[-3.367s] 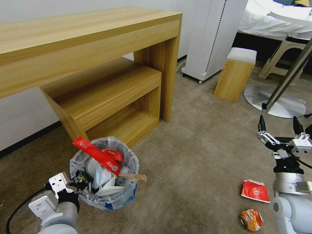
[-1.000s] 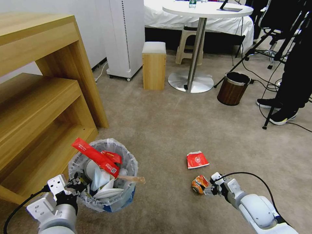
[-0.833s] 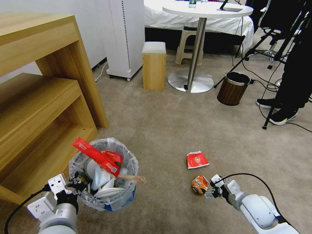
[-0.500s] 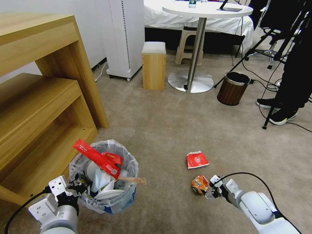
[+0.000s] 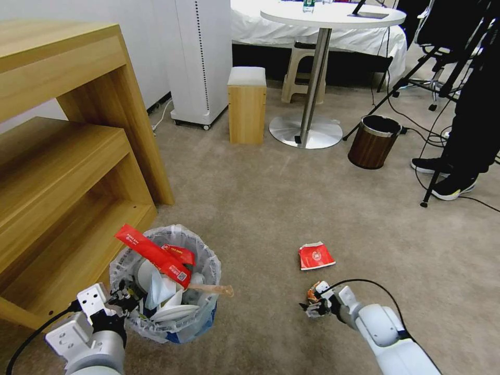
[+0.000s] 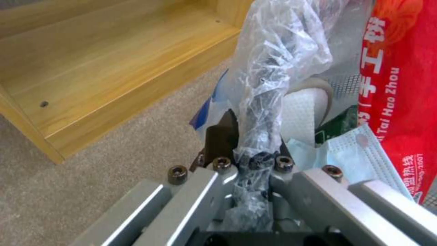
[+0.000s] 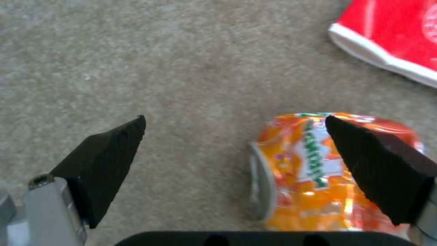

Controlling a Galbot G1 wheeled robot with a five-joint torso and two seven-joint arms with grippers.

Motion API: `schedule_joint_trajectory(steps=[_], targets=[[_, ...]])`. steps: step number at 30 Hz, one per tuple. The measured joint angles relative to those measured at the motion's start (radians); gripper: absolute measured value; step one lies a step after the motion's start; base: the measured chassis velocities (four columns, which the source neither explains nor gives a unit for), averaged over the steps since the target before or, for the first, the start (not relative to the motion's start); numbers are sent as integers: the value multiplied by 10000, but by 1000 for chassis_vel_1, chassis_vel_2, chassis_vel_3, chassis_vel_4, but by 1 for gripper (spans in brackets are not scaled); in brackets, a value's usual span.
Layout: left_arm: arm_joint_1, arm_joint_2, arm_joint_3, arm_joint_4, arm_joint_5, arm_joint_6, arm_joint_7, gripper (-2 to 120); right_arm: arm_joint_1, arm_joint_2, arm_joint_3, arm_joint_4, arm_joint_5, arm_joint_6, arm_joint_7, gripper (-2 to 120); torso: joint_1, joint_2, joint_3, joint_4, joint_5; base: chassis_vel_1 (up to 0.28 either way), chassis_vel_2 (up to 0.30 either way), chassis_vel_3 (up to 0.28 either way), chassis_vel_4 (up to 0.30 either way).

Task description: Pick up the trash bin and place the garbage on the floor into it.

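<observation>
Down low at lower left of head frame, left tool (image 5: 121,298) pinched tight on bag-covered rim of trash bin (image 5: 165,284); same seen in left wrist view, pads (image 6: 222,135) closed on crinkly plastic liner (image 6: 273,78). Bin near wooden shelf unit (image 5: 62,172), held up off beige carpet floor (image 5: 271,208), stuffed w/ garbage: long red packet (image 5: 152,254) sticking up over rim toward upper left, wooden stick (image 5: 211,287) poking out to right, white paper and a face mask (image 6: 360,153) inside.

Lower centre-right of frame, right tool (image 5: 314,304) low at floor, spread wide around crushed orange can (image 5: 313,291). Wrist view: one black pad (image 7: 109,153) well off on bare carpet, other pad (image 7: 378,164) overlapping far side of can (image 7: 319,171); contact w/ can unclear. Flat red-white packet (image 5: 315,255) on carpet just beyond can, untouched.
</observation>
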Motion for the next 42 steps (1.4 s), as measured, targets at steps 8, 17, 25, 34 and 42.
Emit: schedule_joint_trajectory(steps=[8,17,25,34,42], targets=[[-38,-3,-18,0,-3,-8,3,1,-311,-420,-80,199,-71,-144,-253,100,0,0,0,-1,-1,0,0,0,0],[-38,-24,14,0,5,-30,12,1,-237,-351,47,-183,-362,-58,-331,82,0,0,-1,-1,0,0,0,0,0],[-9,12,-50,0,9,-47,16,1,-95,-246,85,-322,-334,-21,-308,52,0,0,-2,-2,-4,0,0,0,0],[-55,12,-39,0,5,-56,31,1,-126,-410,140,-300,-319,72,-373,22,0,0,-2,-2,-1,0,0,0,0],[-76,49,-67,0,-1,-63,37,1,-264,-498,114,-132,301,348,-120,8,0,0,1,0,11,0,0,0,0]])
